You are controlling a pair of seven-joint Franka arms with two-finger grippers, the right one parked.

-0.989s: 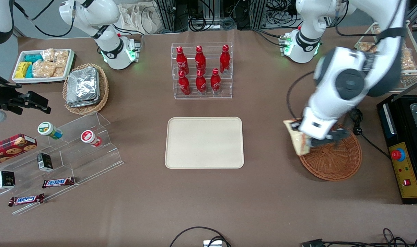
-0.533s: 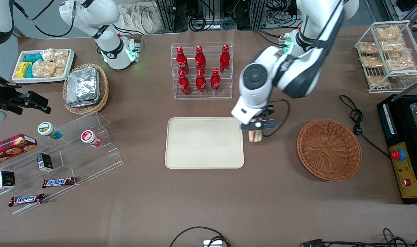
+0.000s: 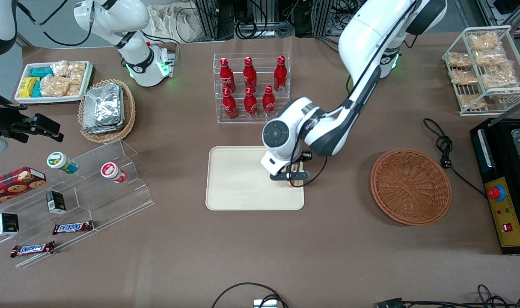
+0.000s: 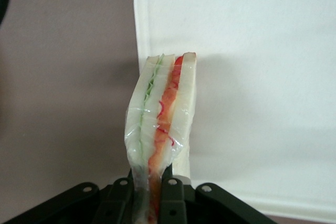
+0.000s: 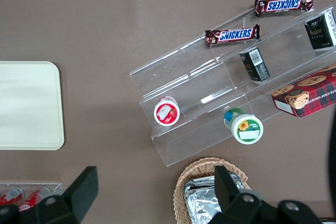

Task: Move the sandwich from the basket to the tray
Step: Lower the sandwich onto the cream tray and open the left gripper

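1. Front view: the smooth cream tray (image 3: 242,179), rectangular with rounded corners, lies on matte brown table cloth (image 3: 260,256).
2. The gripper (image 3: 292,176) hangs over the tray's basket-side edge, fingers clamped on the film-wrapped sandwich (image 4: 160,124), a layered wedge.
3. The round woven wicker basket (image 3: 410,186) sits toward the working arm's end.

tool (image 3: 295,176) clamping sandwich (image 4: 160,124) above tray (image 3: 238,188) edge nearest basket (image 3: 410,186)

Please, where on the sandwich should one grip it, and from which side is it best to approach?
Grip the sandwich across its two flat bread faces at one narrow end, from above, as the pincer shut on it over the tray does: the wedge is thin, so fingers span it.
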